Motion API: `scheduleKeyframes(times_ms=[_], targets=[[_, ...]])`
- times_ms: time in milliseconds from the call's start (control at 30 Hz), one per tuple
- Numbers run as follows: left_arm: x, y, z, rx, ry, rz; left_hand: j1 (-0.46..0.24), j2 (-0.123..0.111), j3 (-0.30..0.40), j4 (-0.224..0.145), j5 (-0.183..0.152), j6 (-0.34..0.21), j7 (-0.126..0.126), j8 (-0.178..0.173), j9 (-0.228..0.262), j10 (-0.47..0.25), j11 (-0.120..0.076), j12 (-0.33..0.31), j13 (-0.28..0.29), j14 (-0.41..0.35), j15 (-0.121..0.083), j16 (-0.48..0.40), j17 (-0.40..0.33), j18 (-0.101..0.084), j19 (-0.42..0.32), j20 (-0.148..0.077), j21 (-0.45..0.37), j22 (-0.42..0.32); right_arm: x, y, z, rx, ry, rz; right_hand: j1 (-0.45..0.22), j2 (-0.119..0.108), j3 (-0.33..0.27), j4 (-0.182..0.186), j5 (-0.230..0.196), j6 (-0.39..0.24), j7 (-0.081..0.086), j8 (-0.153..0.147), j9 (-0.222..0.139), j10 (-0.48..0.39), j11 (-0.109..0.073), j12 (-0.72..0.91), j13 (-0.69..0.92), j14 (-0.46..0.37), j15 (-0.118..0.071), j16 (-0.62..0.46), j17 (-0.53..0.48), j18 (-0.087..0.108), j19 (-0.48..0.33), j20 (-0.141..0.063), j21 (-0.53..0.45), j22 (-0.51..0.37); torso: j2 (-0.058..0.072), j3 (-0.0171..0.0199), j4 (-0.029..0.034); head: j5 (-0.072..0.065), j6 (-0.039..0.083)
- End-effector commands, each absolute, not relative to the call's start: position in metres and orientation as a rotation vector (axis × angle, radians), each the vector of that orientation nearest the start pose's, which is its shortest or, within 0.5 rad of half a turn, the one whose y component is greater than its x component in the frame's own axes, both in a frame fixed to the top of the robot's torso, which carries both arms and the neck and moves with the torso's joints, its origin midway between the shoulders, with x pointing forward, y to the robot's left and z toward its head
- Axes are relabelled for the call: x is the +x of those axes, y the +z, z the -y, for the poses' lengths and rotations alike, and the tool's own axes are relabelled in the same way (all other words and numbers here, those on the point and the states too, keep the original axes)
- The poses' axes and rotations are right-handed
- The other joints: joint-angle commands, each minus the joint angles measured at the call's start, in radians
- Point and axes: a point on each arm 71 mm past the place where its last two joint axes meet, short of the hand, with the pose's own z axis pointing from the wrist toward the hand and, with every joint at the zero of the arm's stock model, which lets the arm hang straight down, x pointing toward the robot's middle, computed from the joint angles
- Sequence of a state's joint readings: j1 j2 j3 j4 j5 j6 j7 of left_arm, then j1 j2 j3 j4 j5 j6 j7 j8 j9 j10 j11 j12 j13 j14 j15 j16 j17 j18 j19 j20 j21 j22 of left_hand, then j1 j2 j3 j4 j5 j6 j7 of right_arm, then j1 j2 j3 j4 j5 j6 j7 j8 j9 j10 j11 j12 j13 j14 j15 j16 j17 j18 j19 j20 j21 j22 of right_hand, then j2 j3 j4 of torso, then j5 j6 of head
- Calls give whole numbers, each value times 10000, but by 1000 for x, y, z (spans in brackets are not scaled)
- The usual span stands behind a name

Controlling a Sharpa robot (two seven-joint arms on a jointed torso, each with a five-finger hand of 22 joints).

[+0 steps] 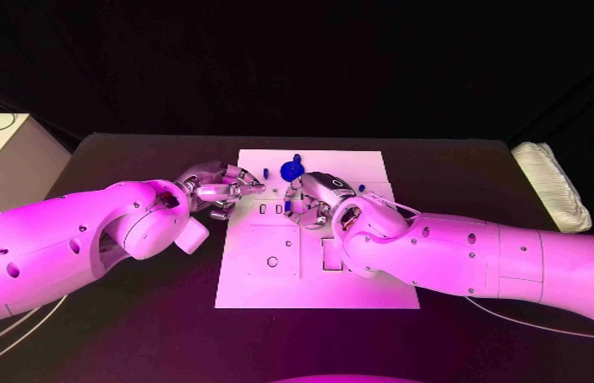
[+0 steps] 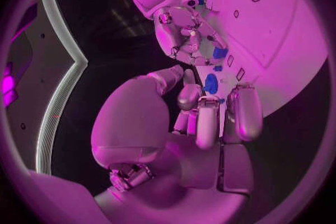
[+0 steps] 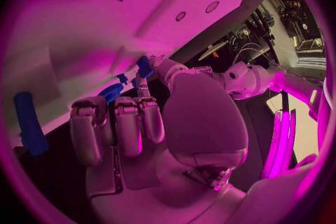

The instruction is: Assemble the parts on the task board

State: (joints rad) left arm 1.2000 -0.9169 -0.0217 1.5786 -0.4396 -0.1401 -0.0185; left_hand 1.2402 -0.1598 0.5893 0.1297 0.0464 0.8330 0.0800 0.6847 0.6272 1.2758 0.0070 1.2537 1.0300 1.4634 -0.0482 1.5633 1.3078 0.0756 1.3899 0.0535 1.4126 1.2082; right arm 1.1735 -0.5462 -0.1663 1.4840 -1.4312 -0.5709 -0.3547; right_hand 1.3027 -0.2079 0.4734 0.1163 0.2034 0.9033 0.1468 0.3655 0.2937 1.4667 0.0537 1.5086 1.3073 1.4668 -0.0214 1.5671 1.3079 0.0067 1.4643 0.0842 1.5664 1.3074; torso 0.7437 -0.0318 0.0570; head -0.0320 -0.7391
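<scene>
From the head camera I see the board (image 1: 316,263) lying flat in the middle of the black table (image 1: 124,331), with both arms reaching in over its far half. My left hand (image 1: 223,190) sits at the board's left edge, fingers pointing toward the centre. My right hand (image 1: 316,201) is over the middle of the board, just beside the left one, fingers curled downward. A round blue part (image 1: 292,171) stands on the board just beyond the two hands, and a small blue part (image 1: 361,186) shows on the far side of the right hand. Recesses and a small hole mark the near half of the board. At the table's right edge lies a pale cloth (image 1: 554,185).

On the left wrist camera, my left hand (image 2: 203,117) has its fingers bent and fairly close together, tips over the board's edge, with a blue part (image 2: 211,84) right at the fingertips; I cannot tell whether it is pinched or only touched. The right hand (image 2: 185,33) hovers opposite, with another blue part (image 2: 220,52) beside it.

On the right wrist camera, my right hand (image 3: 140,123) has its fingers folded side by side, narrow. A blue part (image 3: 111,91) sits at their tips; whether it is gripped I cannot tell. A long blue part (image 3: 28,123) lies apart on the board.
</scene>
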Motion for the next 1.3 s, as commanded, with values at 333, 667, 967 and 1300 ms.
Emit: scheduleKeyframes(times_ms=[333,667,967,1300], targets=[[471,-191,-215,-7548,-12509,-19658,-95,16,51,3,52,-27,-22,72,29,-26,-27,-60,-17,1009,-72,-29,2455,-17,34,-67,-47,14,459,-228,76,-308,7066,-16452,-183,-108,-123,35,-94,-153,19,-72,-39,90,121,-100,1756,1040,101,37,2629,-67,1065,29,44,2634,1,-2,-11,10,-11],[471,-191,-215,-7517,-12464,-19742,-110,4,56,6,51,-43,-20,81,56,-18,-27,-51,1,1011,-74,-26,2459,-17,34,-71,-48,14,459,-228,76,-297,7058,-16484,-288,-182,-222,109,-113,-401,94,-179,-119,-294,189,-393,1417,1040,158,37,2629,-67,1065,76,44,2634,9,6,-10,-40,-33],[471,-192,-215,-7502,-12374,-19837,-135,-6,56,18,50,-57,-18,93,87,2,-27,-32,32,1022,-75,-8,2490,-26,54,-74,-29,54,459,-226,76,-166,7228,-16215,-402,-302,-541,253,-324,-766,178,-324,-233,-699,271,-715,1050,1032,231,23,2601,-67,1065,141,44,2634,2,8,-1,-80,0],[475,-195,-219,-7326,-11238,-20006,-752,-316,-380,428,44,-250,68,157,450,-49,46,-81,-50,1013,-21,-26,2464,-25,49,-48,-35,45,451,-208,80,-168,8823,-15181,548,12,-2361,856,-337,-1216,350,-626,-486,-841,432,-776,914,1018,375,-5,2550,-67,1065,289,44,2634,-38,23,-31,-55,96]])
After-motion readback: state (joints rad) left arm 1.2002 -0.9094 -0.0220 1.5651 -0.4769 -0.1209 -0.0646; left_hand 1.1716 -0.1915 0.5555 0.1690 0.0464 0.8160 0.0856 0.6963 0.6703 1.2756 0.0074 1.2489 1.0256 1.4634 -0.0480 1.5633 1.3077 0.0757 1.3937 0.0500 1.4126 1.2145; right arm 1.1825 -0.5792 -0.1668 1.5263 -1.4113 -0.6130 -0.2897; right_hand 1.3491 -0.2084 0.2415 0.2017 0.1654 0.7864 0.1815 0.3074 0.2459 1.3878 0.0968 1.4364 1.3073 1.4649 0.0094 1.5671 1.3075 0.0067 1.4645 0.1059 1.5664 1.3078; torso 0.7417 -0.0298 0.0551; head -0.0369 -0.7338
